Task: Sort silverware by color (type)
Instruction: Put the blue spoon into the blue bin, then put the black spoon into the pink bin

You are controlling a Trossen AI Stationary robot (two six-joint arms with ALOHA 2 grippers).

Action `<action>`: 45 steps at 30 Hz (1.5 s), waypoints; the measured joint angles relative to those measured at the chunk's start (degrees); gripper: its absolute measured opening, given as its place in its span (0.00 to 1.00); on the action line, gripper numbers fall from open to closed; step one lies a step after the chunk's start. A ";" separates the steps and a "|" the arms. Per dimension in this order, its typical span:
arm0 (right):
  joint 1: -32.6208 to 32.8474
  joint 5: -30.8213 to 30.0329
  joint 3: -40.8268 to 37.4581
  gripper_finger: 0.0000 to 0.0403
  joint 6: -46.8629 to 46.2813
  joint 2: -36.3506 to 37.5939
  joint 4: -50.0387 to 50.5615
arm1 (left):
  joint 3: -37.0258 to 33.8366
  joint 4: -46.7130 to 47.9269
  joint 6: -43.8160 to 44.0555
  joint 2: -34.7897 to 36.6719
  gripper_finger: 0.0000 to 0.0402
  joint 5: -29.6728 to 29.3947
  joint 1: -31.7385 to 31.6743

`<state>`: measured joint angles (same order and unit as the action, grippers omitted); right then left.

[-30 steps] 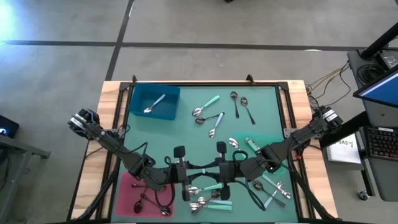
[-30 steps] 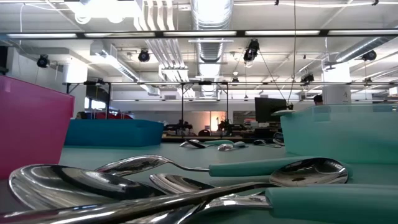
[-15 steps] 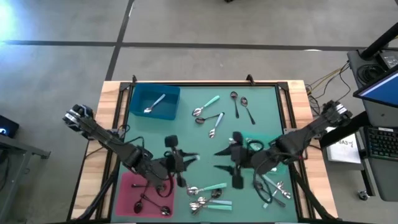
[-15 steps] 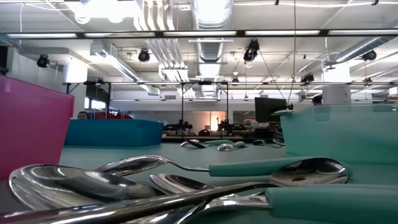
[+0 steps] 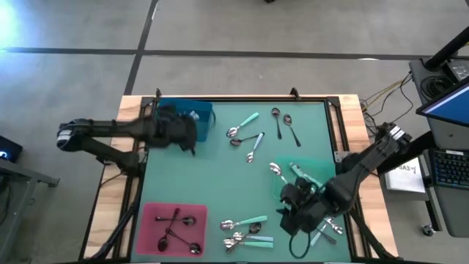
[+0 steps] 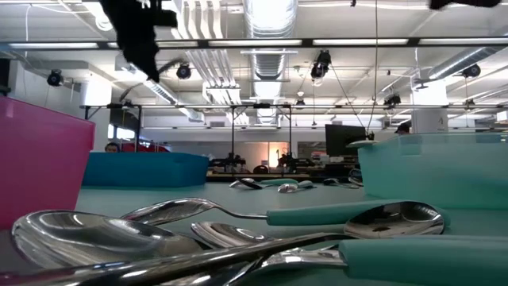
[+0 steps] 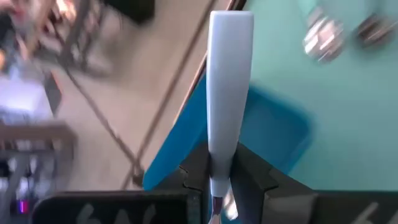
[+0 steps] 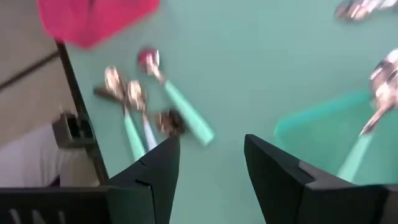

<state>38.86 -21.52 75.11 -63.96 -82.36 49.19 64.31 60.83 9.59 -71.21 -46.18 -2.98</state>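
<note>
silver spoon (image 7: 229, 93) clenched in our left tool (image 5: 185, 126) over blue tray (image 5: 165, 130) at ten o'clock, right tool (image 8: 208, 162) released over bench (image 5: 220, 180)

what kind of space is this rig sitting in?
Looks like a large open lab or workshop. The low view shows exposed ceiling ducts and strip lights over distant workbenches. From above, the table stands on bare concrete floor, with a monitor and keyboard beside it.
</note>
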 joint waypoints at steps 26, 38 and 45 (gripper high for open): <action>2.66 29.92 -0.03 0.35 -18.71 -12.51 11.62 | -8.74 -19.41 -20.89 -3.47 0.33 42.18 -38.06; 5.79 33.76 -0.42 0.35 -16.33 -17.12 12.70 | -8.74 -30.71 -14.02 -2.40 0.29 71.21 -30.93; 6.30 38.37 -0.58 0.35 -11.77 -20.32 15.49 | -8.74 -36.34 -8.47 -1.71 0.29 70.74 -25.10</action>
<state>45.15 16.85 74.53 -75.73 -102.67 64.69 55.57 24.49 1.12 -72.92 24.56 -28.08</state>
